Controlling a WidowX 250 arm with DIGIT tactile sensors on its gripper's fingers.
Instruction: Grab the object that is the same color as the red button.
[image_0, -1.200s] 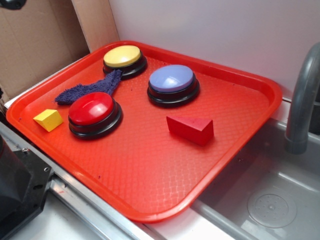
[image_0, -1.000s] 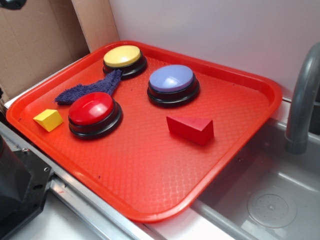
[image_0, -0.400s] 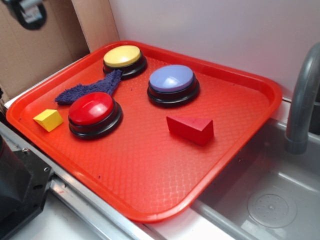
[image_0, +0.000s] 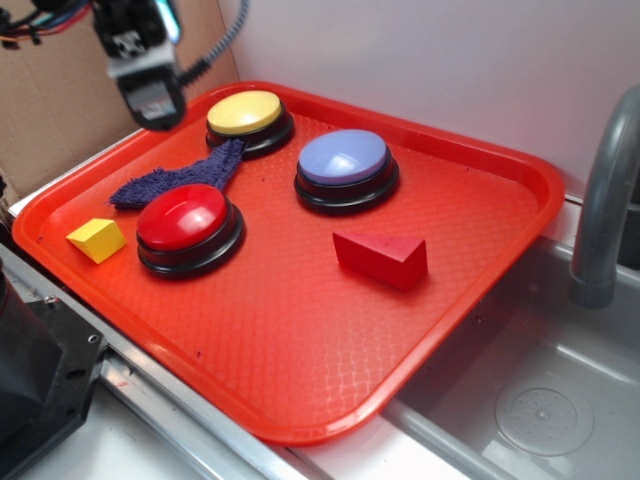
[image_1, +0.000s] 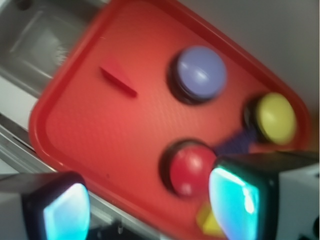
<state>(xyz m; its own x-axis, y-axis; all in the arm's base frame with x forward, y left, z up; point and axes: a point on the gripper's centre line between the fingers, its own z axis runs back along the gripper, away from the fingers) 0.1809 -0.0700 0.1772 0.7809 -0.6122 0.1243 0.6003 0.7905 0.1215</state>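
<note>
A small red wedge block lies on the red tray, right of centre; the wrist view shows the wedge at upper left. The red button sits on a black base at the tray's left and appears in the wrist view as the red dome between my fingers. My gripper hangs high over the tray's far left corner, well away from the wedge. Its jaws stand wide apart with nothing between them.
A yellow-topped button and a pale blue-topped button stand toward the back of the tray. A purple cloth and a small yellow block lie at the left. A sink basin and grey faucet are at the right.
My gripper has come into view from the upper left and moved right and down toward the tray's far left corner. Nothing on the tray has moved.
</note>
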